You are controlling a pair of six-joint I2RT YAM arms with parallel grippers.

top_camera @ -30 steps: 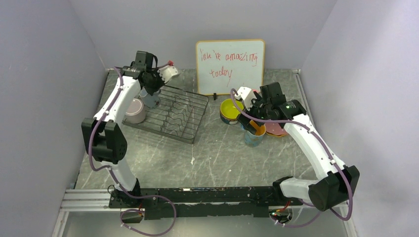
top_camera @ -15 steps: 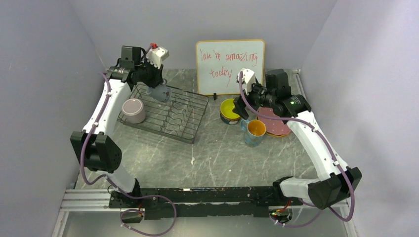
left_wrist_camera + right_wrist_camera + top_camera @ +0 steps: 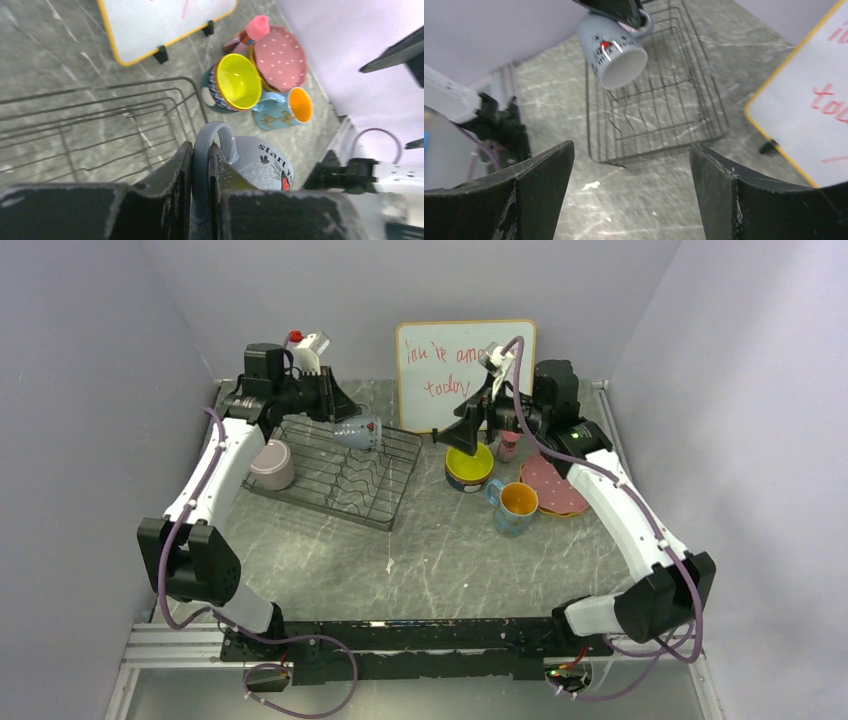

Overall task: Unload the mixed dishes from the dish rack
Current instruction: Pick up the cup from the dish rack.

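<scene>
My left gripper [image 3: 343,412] is shut on the handle of the blue-grey mug [image 3: 361,432] and holds it tilted in the air over the black wire dish rack [image 3: 345,475]. In the left wrist view the fingers [image 3: 200,150] clamp the handle and the mug's body [image 3: 262,165] hangs beyond them. A small grey cup [image 3: 270,464] stands at the rack's left end. My right gripper [image 3: 460,430] is open and empty, raised above the yellow bowl [image 3: 468,458], which sits in the blue-patterned bowl. The blue mug [image 3: 517,506] and the pink speckled plate [image 3: 552,485] stand to the right.
The white board with red writing [image 3: 440,360] stands at the back, and a small pink bottle [image 3: 509,445] is beside the bowls. The right wrist view shows the held mug [image 3: 611,50] over the rack [image 3: 659,100] beyond its own open gripper [image 3: 631,150].
My left gripper lifted the blue-grey mug higher over the rack and carried it right. My right gripper rose from the blue mug and swung left, staying open.
</scene>
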